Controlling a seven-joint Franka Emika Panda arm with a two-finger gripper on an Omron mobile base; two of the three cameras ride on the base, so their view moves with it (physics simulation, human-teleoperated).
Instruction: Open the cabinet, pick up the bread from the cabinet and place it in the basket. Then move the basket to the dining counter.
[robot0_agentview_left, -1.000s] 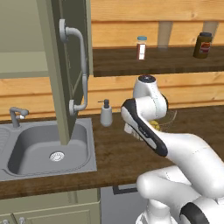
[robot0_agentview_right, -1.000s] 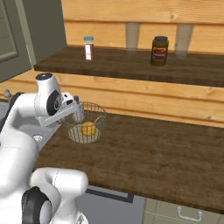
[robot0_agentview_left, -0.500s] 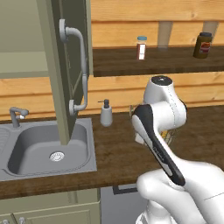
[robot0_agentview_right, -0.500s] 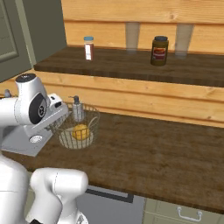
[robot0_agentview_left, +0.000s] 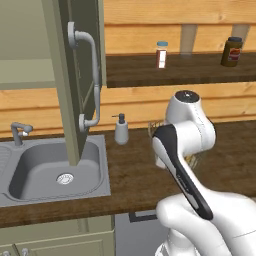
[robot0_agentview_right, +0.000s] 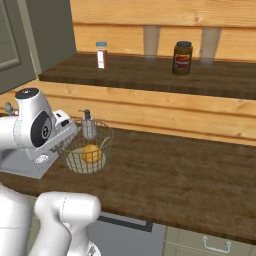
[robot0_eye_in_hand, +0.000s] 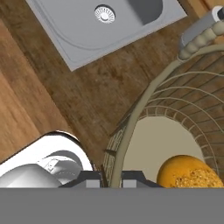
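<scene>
The gripper pinches the basket rim between its fingertips. Bread sits inside, above the worktop near the sink. Thin wire looks light but springy, so a rim grip may let it tilt.

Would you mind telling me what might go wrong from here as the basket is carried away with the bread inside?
The gripper pinches only the thin rim of the basket, so the basket may tilt or slip. The bread lies loose and could roll out. The soap dispenser stands close behind and could be knocked.
</scene>
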